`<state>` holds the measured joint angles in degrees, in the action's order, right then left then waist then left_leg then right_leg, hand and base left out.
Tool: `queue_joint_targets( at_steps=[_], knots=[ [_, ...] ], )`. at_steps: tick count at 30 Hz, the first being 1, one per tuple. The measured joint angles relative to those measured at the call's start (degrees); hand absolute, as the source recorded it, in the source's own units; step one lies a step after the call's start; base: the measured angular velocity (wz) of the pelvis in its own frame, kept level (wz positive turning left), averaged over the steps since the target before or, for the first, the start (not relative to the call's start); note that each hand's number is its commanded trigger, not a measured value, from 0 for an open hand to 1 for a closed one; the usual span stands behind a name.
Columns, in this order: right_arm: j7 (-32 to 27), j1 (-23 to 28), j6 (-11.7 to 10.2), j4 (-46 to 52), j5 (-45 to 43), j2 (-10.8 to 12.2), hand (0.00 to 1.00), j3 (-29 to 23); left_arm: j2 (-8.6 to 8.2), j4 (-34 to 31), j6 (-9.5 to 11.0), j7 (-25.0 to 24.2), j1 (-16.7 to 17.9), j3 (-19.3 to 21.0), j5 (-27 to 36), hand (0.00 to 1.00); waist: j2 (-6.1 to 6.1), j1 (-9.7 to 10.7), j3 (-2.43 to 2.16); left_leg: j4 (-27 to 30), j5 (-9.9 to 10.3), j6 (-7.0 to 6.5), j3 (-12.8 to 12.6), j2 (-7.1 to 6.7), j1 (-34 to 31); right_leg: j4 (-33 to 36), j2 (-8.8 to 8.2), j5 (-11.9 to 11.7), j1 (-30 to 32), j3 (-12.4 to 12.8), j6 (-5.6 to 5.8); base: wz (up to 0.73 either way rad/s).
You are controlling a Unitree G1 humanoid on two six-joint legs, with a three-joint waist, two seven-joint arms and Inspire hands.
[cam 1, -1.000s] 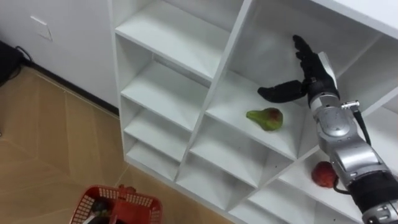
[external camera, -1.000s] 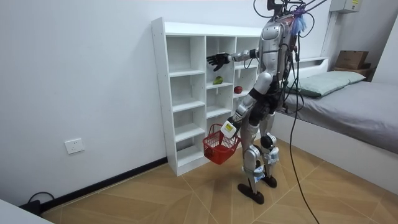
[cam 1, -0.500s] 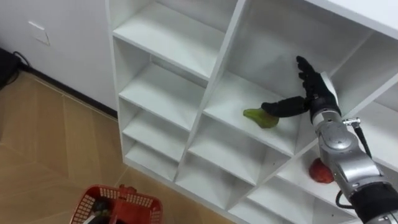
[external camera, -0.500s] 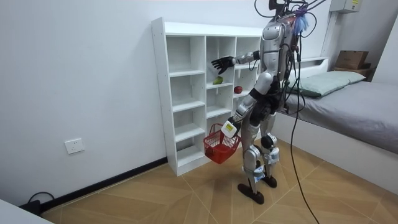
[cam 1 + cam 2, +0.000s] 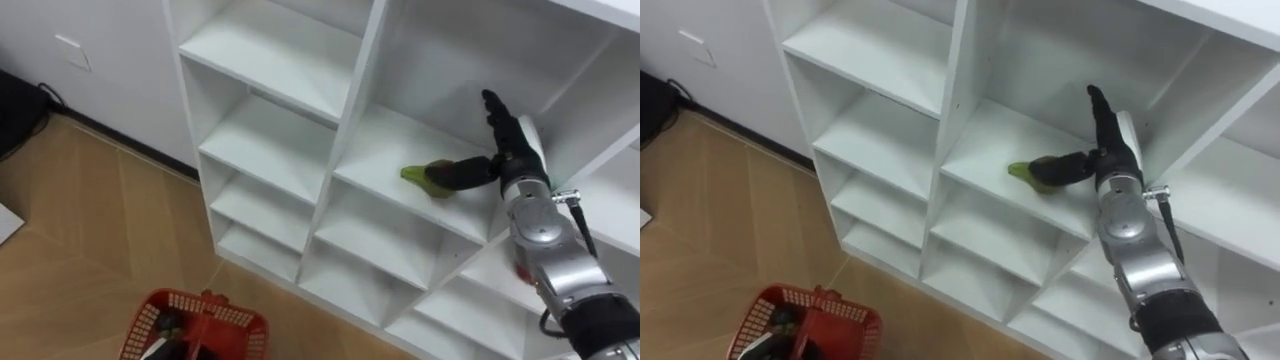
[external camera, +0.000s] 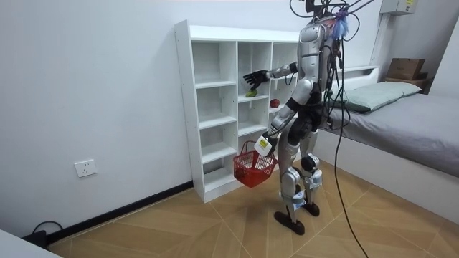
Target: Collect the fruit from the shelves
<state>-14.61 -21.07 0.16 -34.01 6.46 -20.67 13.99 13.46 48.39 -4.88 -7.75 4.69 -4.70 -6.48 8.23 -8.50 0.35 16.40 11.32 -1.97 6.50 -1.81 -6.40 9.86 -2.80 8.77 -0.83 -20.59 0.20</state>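
Right hand (image 5: 508, 150) at green pear (image 5: 416, 176), red basket (image 5: 236, 322)

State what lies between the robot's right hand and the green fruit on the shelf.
Nothing: in the left eye view the open right hand reaches the green fruit, thumb over it.

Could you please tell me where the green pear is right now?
The green pear lies on a middle-column shelf of the white closet, right of centre in the left eye view, partly behind the thumb of the right hand.
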Motion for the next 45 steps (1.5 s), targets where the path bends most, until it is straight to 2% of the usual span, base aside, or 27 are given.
queue_joint_targets(
  at_steps=[7,10,12,15,20,26,32,33,36,38,45],
  knots=[
    [-1.56,-0.23,-0.01,-1.18,-0.04,0.06,0.00,-0.01,-0.82,-0.74,0.08,-0.26,-0.19,-0.07,0.01,1.00,0.42,-1.03,-0.23,-0.16,-0.11,-0.04,-0.19,0.01,-0.95,0.00,-0.06,0.00,1.42,0.07,0.00,-0.01],
    [-2.63,-0.90,-0.04,-2.95,-0.17,0.24,0.00,-0.01,-1.04,-0.70,0.28,-0.22,-0.11,-0.76,0.05,1.00,0.39,-1.45,-0.10,-0.21,-0.15,-0.07,-0.17,-0.02,-0.96,0.06,-0.17,0.00,1.54,0.21,0.01,0.00],
    [-4.11,-2.89,-0.16,-5.18,-0.27,1.01,0.00,-0.07,-1.26,-0.70,0.61,-0.21,-0.35,-1.74,0.05,1.00,-0.02,-1.39,0.58,-0.15,-0.16,-0.09,-0.11,-0.06,-0.99,0.06,-0.23,0.00,1.59,0.40,0.01,-0.02],
    [-6.09,-5.09,-0.38,-6.51,-0.18,1.60,0.00,-0.07,-1.33,-0.70,0.69,-0.23,-1.18,-3.79,0.07,1.00,-0.94,-1.26,1.27,0.30,-0.20,-0.16,-0.22,-0.10,-2.15,0.07,-0.28,0.00,2.40,0.35,0.01,-0.01],
    [-8.25,-7.04,-2.15,-8.98,-0.24,2.36,0.00,-0.07,-1.37,0.10,0.93,-0.24,-2.60,-5.58,0.31,1.00,-1.98,-1.43,1.63,0.31,-0.62,0.06,-0.26,0.05,-4.73,1.07,-0.23,-0.18,5.35,0.42,-0.29,-0.02],
    [-8.96,-7.75,-5.89,-12.23,-0.30,2.87,0.00,-0.07,-2.05,3.90,2.21,-0.05,-4.10,-5.85,2.52,1.00,-2.81,-1.60,1.63,0.27,-1.05,0.05,-0.79,0.04,-5.48,2.05,-0.52,-0.23,6.94,0.47,-0.37,-0.01],
    [-8.45,-8.07,-7.57,-13.56,-0.06,3.26,0.00,0.04,-2.57,4.73,2.53,0.65,-4.87,-5.89,2.50,1.00,-3.56,-1.89,1.56,0.25,-1.15,-0.08,-1.60,0.12,-5.94,2.33,-0.70,-0.23,7.77,0.72,-0.38,-0.04],
    [-8.41,-8.05,-7.80,-14.12,0.35,3.37,0.00,0.49,-2.73,4.74,2.51,0.98,-4.83,-6.45,2.52,1.00,-3.95,-1.98,1.40,0.27,-1.16,-0.09,-1.79,0.11,-5.89,2.42,-0.79,-0.23,7.77,0.73,-0.37,-0.08],
    [-7.54,-8.03,-7.76,-14.92,1.42,3.40,0.00,0.63,-2.91,4.74,2.50,1.35,-5.15,-7.30,2.53,1.00,-4.98,-2.07,1.26,0.10,-1.22,-0.20,-2.10,0.08,-5.74,2.76,-0.99,-0.22,7.90,0.72,-0.36,-0.02],
    [-7.61,-8.01,-7.73,-15.37,1.05,3.33,0.00,1.13,-2.91,4.76,2.50,1.55,-5.19,-7.39,2.64,1.00,-5.22,-2.26,1.17,-0.13,-1.26,-0.25,-2.33,0.12,-5.57,2.77,-1.01,-0.22,7.92,0.82,-0.36,-0.05],
    [-7.66,-8.25,-7.80,-16.46,1.18,3.27,0.00,1.69,-2.90,5.20,2.45,2.66,-5.20,-9.96,4.08,1.00,-5.32,-2.43,0.90,-0.77,-1.50,-0.38,-2.73,0.10,-4.98,2.80,-1.17,-0.22,7.65,0.83,-0.36,0.00]
  ],
)
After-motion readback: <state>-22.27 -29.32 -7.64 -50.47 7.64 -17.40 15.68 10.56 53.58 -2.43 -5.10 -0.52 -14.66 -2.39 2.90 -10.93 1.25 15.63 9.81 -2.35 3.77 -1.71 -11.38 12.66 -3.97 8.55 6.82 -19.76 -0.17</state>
